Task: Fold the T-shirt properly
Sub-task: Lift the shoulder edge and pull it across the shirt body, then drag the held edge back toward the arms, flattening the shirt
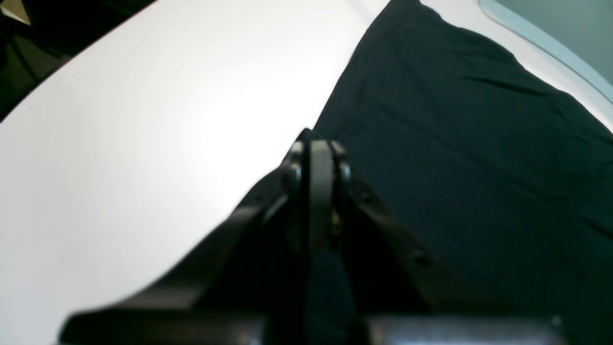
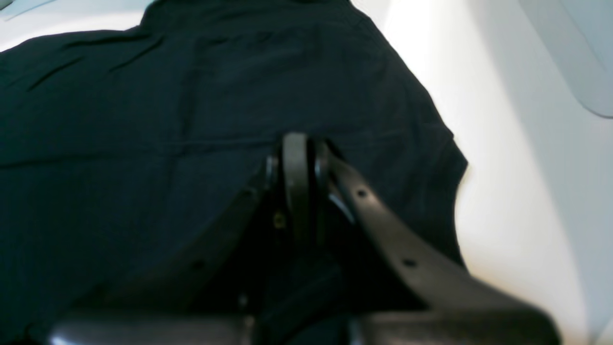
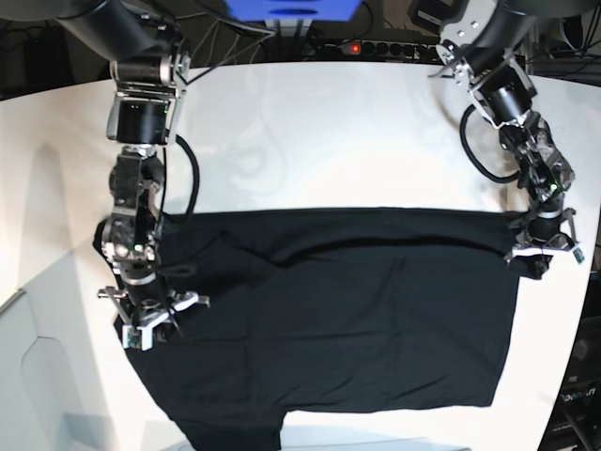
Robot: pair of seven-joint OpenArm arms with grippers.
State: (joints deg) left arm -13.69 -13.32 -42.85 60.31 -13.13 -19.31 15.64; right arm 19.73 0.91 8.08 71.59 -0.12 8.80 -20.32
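The black T-shirt [image 3: 357, 329] lies spread on the white table [image 3: 329, 132], with its plain side up and no print or label showing. My left gripper [image 3: 540, 246] is at the shirt's right edge. In the left wrist view it [image 1: 320, 143] is shut, with a bit of the cloth's edge [image 1: 455, 143] at its tips. My right gripper [image 3: 146, 324] is over the shirt's left side. In the right wrist view it [image 2: 299, 139] is shut, low on the cloth [image 2: 143, 143], where a crease runs to its tips.
A power strip with a red light [image 3: 352, 47] and cables lie behind the table's far edge. A pale panel [image 3: 38, 376] sits at the lower left. The table's right edge is close to my left gripper.
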